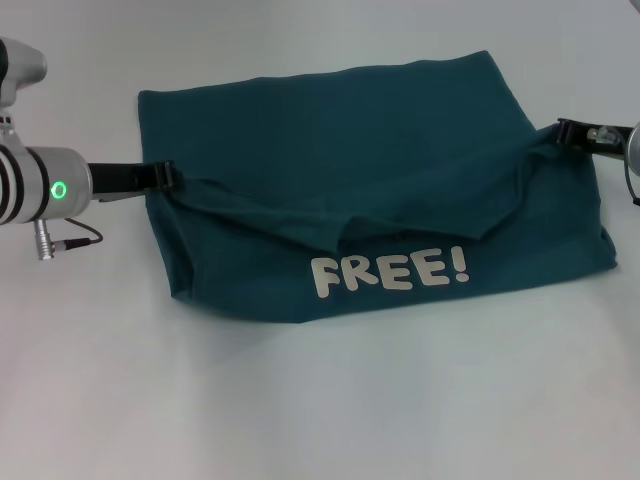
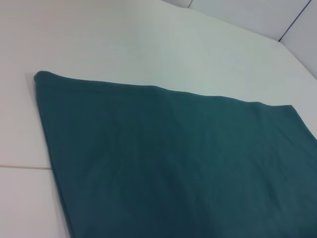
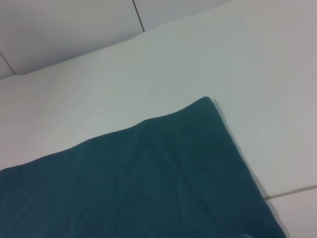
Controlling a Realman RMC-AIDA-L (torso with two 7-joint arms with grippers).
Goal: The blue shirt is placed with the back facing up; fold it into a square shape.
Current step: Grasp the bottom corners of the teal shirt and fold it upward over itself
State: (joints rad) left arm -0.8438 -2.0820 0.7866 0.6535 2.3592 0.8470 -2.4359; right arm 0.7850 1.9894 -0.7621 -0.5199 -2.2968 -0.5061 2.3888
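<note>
Blue shirt [image 1: 380, 160] part-folded, "FREE!" showing; left tool [image 1: 168, 177], right tool [image 1: 566, 133] each clenched on shirt edge.

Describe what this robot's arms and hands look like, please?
The left arm is silver-grey with black rings, a glowing green ring light and a thin dark cable below. Its slim black left hand meets the blue shirt. Little of the right arm shows: a dark curved edge and a black right hand.

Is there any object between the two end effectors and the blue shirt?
Nothing visible. The left end effector and right end effector are already at opposite side edges of the blue shirt, on the white table.
</note>
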